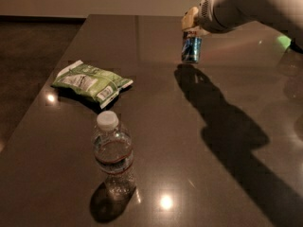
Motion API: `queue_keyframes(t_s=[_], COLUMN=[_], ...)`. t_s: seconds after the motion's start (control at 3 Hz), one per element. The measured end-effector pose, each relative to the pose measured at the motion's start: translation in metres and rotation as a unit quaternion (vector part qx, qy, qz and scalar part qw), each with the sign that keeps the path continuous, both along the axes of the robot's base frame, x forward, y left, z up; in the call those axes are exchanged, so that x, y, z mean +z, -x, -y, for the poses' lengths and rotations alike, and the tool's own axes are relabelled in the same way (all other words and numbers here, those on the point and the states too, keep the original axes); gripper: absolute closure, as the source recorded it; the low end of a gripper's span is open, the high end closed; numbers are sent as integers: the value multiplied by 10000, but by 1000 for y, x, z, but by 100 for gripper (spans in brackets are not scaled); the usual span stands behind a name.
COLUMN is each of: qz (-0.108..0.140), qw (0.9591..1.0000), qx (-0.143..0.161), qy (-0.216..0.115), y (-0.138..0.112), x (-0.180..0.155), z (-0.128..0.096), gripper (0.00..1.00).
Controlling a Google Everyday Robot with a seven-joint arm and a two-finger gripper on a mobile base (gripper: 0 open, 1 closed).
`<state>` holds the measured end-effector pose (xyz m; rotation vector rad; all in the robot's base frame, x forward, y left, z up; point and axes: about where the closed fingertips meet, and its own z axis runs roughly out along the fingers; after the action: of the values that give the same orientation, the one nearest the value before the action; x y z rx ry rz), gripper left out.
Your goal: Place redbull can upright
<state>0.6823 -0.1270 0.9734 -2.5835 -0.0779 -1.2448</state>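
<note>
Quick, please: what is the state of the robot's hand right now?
The hand: at the top of the upright redbull can, on the far side of the table; it is closed.

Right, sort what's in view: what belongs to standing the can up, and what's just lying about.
Job in hand:
redbull can, upright at the far side of the table
pincer, at the can's top

Lying about:
green snack bag, lying left
water bottle, standing near the front

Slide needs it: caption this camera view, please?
Gripper over upright redbull can, far on table; green bag, water bottle nearer.
</note>
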Motion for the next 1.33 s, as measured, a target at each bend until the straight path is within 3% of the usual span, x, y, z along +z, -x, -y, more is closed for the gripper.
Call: queue_keyframes(t_s=[0.33,0.67,1.33], qz=[150,232,335], qw=[9985,9969,9970], qx=[515,748,701], qy=[-85,24,-75], y=[3,4,5], x=[8,9,10], z=[-8,-12,-13], gripper=[100,100,100])
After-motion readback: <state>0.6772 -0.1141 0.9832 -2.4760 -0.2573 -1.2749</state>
